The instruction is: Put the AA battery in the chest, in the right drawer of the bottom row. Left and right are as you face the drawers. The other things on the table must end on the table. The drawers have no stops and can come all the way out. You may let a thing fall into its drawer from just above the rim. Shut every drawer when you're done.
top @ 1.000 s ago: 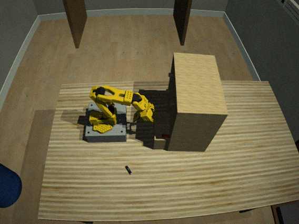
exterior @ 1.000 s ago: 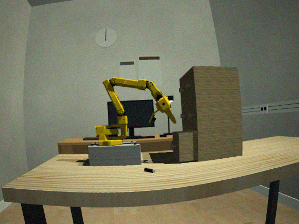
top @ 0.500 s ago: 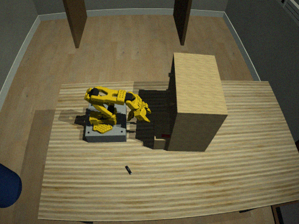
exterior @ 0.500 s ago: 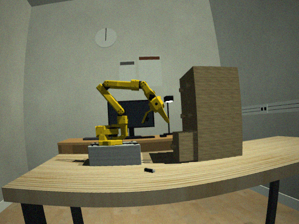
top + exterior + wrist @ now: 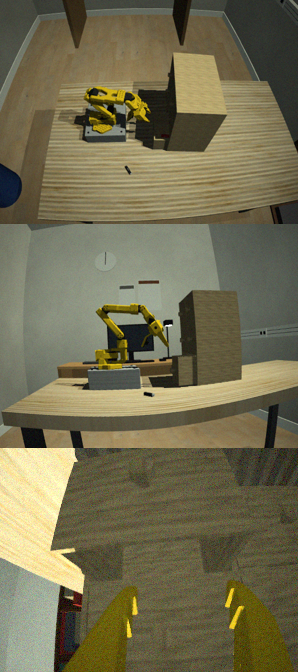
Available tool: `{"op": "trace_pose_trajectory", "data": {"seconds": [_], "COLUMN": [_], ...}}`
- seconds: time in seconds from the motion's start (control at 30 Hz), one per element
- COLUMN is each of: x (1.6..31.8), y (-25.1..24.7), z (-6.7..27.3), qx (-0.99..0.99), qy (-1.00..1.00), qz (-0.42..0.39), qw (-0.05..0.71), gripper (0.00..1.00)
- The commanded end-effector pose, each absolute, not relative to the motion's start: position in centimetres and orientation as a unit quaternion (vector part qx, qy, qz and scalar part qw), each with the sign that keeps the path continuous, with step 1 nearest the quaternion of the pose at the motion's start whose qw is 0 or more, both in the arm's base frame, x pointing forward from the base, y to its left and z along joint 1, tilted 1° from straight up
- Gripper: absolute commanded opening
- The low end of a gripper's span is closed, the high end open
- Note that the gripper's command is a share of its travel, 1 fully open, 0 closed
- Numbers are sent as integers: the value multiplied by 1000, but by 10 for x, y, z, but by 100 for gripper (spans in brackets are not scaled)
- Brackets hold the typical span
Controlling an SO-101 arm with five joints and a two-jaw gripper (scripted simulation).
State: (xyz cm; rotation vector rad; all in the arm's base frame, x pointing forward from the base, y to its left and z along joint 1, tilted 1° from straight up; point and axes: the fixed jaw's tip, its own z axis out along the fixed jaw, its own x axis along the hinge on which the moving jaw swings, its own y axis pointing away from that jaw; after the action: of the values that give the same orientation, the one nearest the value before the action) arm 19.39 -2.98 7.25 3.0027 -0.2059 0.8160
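Observation:
The AA battery, black with a silvery end, lies on the table, away from the chest on its near side. The right drawer of the bottom row stands pulled part way out. Its inside is mostly hidden; a small red patch shows there in the top view. My gripper is part open and empty, above the drawer's height and in front of the chest face, touching nothing.
The arm's grey base block stands on the table in front of the chest. Upper drawer knobs stick out from the chest face. Another knob shows beside the open drawer in the wrist view.

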Motion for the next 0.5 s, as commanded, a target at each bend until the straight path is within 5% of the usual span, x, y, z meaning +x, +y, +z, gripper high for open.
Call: {"op": "trace_pose_trajectory", "data": {"seconds": [0.0,0.47], "x": [190,154], "y": [-27,-22], "z": [70,60], "qx": [965,965], "qy": [-66,-65], "qz": [255,255], "qw": [8,5], "gripper": [25,25]}}
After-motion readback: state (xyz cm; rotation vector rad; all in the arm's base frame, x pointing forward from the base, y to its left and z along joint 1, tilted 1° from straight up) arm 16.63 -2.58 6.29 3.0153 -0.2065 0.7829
